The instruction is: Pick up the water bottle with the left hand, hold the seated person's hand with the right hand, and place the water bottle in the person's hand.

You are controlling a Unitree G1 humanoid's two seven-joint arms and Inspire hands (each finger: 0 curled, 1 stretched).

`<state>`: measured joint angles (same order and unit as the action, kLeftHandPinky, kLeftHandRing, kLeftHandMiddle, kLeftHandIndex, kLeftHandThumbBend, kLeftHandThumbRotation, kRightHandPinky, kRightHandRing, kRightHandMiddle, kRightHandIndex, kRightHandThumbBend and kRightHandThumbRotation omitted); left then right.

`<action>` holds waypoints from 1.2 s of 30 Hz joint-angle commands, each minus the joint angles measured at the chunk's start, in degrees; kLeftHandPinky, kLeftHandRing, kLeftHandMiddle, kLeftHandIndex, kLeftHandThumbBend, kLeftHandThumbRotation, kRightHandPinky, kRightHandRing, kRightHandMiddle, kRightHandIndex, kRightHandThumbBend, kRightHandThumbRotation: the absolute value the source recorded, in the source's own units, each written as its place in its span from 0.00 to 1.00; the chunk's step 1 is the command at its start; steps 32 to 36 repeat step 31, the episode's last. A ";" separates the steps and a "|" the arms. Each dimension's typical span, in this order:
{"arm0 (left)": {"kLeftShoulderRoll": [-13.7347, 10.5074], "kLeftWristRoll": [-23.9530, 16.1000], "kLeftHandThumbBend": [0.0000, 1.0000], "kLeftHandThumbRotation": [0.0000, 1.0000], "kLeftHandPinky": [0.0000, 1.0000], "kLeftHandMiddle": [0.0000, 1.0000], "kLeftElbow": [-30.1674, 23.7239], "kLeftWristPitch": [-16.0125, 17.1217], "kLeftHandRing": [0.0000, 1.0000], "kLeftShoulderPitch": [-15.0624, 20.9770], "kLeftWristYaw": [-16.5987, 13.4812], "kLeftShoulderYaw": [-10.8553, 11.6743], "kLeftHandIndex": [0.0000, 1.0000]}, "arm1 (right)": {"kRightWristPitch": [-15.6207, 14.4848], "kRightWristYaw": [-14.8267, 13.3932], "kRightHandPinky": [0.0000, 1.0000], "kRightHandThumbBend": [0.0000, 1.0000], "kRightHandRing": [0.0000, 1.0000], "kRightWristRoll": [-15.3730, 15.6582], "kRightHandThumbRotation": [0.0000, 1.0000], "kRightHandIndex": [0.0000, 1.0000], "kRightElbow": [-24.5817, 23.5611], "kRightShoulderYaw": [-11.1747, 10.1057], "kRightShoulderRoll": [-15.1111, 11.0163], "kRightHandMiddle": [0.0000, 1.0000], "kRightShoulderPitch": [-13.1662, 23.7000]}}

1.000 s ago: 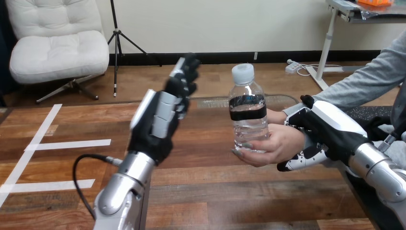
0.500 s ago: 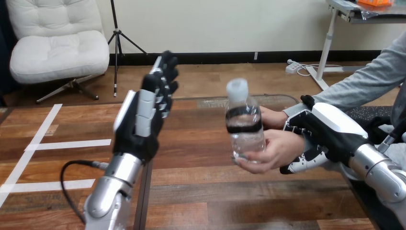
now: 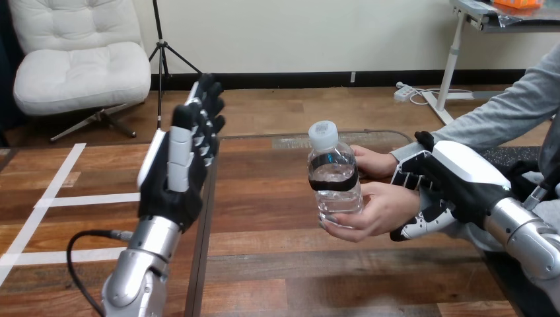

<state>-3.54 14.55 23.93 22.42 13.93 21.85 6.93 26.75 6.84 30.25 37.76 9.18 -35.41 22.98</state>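
Note:
A clear water bottle (image 3: 333, 177) with a white cap and a black band stands tilted in the person's hand (image 3: 373, 211), whose fingers wrap its lower half above the wooden table (image 3: 277, 264). My right hand (image 3: 449, 185) sits at the person's wrist, its fingers curled round it from behind and below. Well left of the bottle, my left hand (image 3: 178, 158) is raised with its fingers straight and nothing in it.
The person's grey sleeve (image 3: 508, 112) reaches in from the right edge. A black cable (image 3: 82, 257) loops beside my left forearm.
My left hand has drawn back to the left, away from the bottle. The person's hand has tipped the bottle toward me and lowered it a little. My right hand has stayed put.

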 commanded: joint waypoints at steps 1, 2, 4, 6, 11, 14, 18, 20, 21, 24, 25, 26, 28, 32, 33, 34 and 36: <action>-0.41 0.98 1.00 1.00 1.00 1.00 -2.55 1.20 1.00 1.72 0.09 0.76 1.00 | 0.85 -1.80 0.33 0.91 0.39 -0.28 0.00 0.46 -2.65 -0.51 -0.79 0.44 3.83; -0.43 1.04 1.00 1.00 1.00 1.00 -2.55 1.24 1.00 1.72 0.14 0.83 1.00 | 0.76 -1.71 0.33 0.91 0.40 -0.31 0.00 0.46 -2.74 -0.52 -0.82 0.44 3.79; -0.47 1.13 1.00 1.00 1.00 1.00 -2.59 1.29 1.00 1.70 0.17 0.96 1.00 | 0.66 -1.52 0.34 0.92 0.40 -0.37 0.00 0.47 -2.93 -0.53 -0.88 0.45 3.70; -0.50 1.14 1.00 1.00 1.00 1.00 -2.64 1.31 1.00 1.67 0.17 1.05 1.00 | 0.66 -1.40 0.34 0.92 0.41 -0.42 0.00 0.47 -3.05 -0.53 -0.92 0.46 3.64; -0.60 1.21 1.00 1.00 1.00 1.00 -2.54 1.43 1.00 1.66 0.25 1.36 1.00 | 0.34 -0.29 0.37 0.92 0.45 -0.71 0.00 0.49 -3.24 -0.44 -1.15 0.49 3.64; -0.59 1.28 1.00 1.00 1.00 1.00 -2.45 1.53 1.00 1.67 0.31 1.45 1.00 | 0.05 0.16 0.38 0.93 0.46 -0.74 0.00 0.50 -3.41 -0.38 -1.26 0.50 3.62; -0.60 1.29 1.00 1.00 1.00 1.00 -2.34 1.75 1.00 1.64 0.30 1.52 1.00 | -0.22 1.18 0.42 0.94 0.50 -1.05 0.03 0.53 -3.61 -0.34 -1.44 0.53 3.59; -0.65 1.27 1.00 1.00 1.00 1.00 -2.33 1.77 1.00 1.61 0.26 1.56 1.00 | -0.79 2.32 0.43 0.94 0.52 -1.33 0.05 0.55 -3.93 -0.31 -1.56 0.55 3.58; -0.65 1.25 1.00 1.00 1.00 1.00 -2.34 1.77 1.00 1.59 0.25 1.56 1.00 | -0.97 2.66 0.44 0.94 0.53 -1.41 0.06 0.56 -4.06 -0.32 -1.60 0.56 3.55; -0.68 1.27 1.00 1.00 1.00 1.00 -2.34 1.71 1.00 1.56 0.18 1.63 1.00 | -1.98 4.12 0.48 0.95 0.57 -1.75 0.09 0.59 -4.74 -0.35 -1.71 0.60 3.41; -0.70 1.30 1.00 1.00 1.00 1.00 -2.33 1.70 1.00 1.55 0.19 1.65 1.00 | -2.34 4.67 0.49 0.95 0.58 -1.84 0.10 0.60 -5.05 -0.34 -1.78 0.60 3.33; -0.72 1.31 1.00 1.00 1.00 1.00 -2.32 1.70 1.00 1.54 0.21 1.67 1.00 | -2.57 5.01 0.51 0.96 0.61 -1.89 0.13 0.62 -5.27 -0.35 -1.82 0.63 3.28; -0.77 1.36 1.00 1.00 1.00 1.00 -2.26 1.74 1.00 1.55 0.29 1.70 1.00 | -3.39 6.01 0.52 0.96 0.62 -1.92 0.15 0.64 -5.85 -0.30 -1.95 0.65 3.18; -0.82 1.38 1.00 1.00 1.00 1.00 -2.15 1.80 1.00 1.57 0.37 1.74 1.00 | -4.90 7.55 0.55 0.97 0.66 -1.93 0.20 0.68 -6.84 -0.28 -2.05 0.68 3.01; -0.82 1.38 1.00 1.00 1.00 1.00 -2.15 1.80 1.00 1.57 0.37 1.74 1.00 | -4.90 7.55 0.55 0.97 0.66 -1.93 0.20 0.68 -6.84 -0.28 -2.05 0.68 3.01; -0.82 1.38 1.00 1.00 1.00 1.00 -2.15 1.80 1.00 1.57 0.37 1.74 1.00 | -4.90 7.55 0.55 0.97 0.66 -1.93 0.20 0.68 -6.84 -0.28 -2.05 0.68 3.01; -0.82 1.38 1.00 1.00 1.00 1.00 -2.15 1.80 1.00 1.57 0.37 1.74 1.00 | -4.90 7.55 0.55 0.97 0.66 -1.93 0.20 0.68 -6.84 -0.28 -2.05 0.68 3.01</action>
